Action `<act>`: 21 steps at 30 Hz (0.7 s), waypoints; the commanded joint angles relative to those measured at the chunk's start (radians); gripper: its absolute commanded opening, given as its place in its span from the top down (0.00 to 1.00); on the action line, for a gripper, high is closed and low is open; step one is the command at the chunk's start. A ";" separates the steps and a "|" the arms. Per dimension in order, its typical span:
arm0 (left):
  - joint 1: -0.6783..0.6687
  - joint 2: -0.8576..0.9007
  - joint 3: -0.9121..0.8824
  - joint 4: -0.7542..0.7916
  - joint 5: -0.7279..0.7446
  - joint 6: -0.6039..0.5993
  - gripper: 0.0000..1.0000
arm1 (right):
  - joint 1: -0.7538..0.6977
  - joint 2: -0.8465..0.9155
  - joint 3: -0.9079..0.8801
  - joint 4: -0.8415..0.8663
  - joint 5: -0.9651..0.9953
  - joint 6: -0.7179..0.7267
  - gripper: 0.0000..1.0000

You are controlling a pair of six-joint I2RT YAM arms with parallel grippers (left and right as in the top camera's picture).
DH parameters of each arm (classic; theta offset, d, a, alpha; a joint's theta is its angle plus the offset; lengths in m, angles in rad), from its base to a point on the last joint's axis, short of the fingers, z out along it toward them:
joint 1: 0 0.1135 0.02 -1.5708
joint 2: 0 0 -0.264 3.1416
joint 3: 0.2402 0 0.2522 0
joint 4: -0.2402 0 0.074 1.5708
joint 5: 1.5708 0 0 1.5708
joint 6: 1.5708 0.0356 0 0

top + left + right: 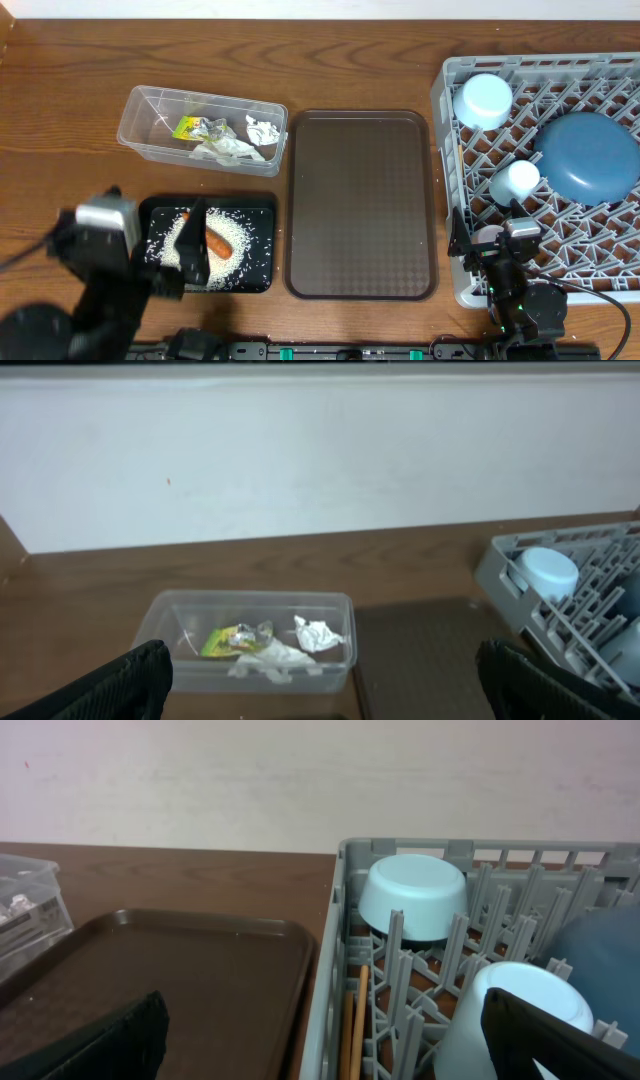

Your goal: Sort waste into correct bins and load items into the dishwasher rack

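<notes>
Waste is split between two bins on the left half of the bench (60,70). Near the front-left corner the left gripper (322,685) hangs over the black tray (146,215) with its jaws spread wide and nothing between them. Its wrist view shows the two dark fingers (110,685) at the bottom corners. From overhead one finger crosses the rice (240,245), but it hangs well above without touching.

Only the overhead view shows that tray's load: scattered rice and a reddish-brown sausage (218,243). Behind it, toward the back edge, stands the clear tub (135,135). The left wrist view shows its contents best: a yellow-green wrapper (222,642), crumpled foil (258,632) and white tissue (318,633).

At the bench's middle lies the brown serving tray (360,205), just beside both bins.

The rack (455,80) fills the right end. In it are an upturned pale bowl (482,100) at the back-left corner, a light cup (515,180) nearer the front and a dark-blue bowl (590,155) to the right. The right wrist view adds the chopsticks (355,1020), standing just inside the rack's left wall.

The right gripper (330,1045) sits at the rack's front-left corner, jaws fully apart and gripping nothing.
</notes>
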 commanded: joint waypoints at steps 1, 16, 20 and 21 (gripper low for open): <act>0.006 -0.097 -0.135 -0.004 -0.012 0.028 0.00 | 0.010 -0.007 -0.002 -0.005 0.000 -0.011 0.01; 0.051 -0.501 -0.803 0.390 0.000 0.013 0.00 | 0.010 -0.007 -0.002 -0.005 0.000 -0.011 0.01; 0.071 -0.564 -0.948 0.547 0.000 -0.026 0.00 | 0.010 -0.007 -0.002 -0.005 0.000 -0.011 0.01; 0.071 -0.573 -0.985 0.599 0.000 -0.027 0.00 | 0.010 -0.007 -0.002 -0.005 0.000 -0.011 0.01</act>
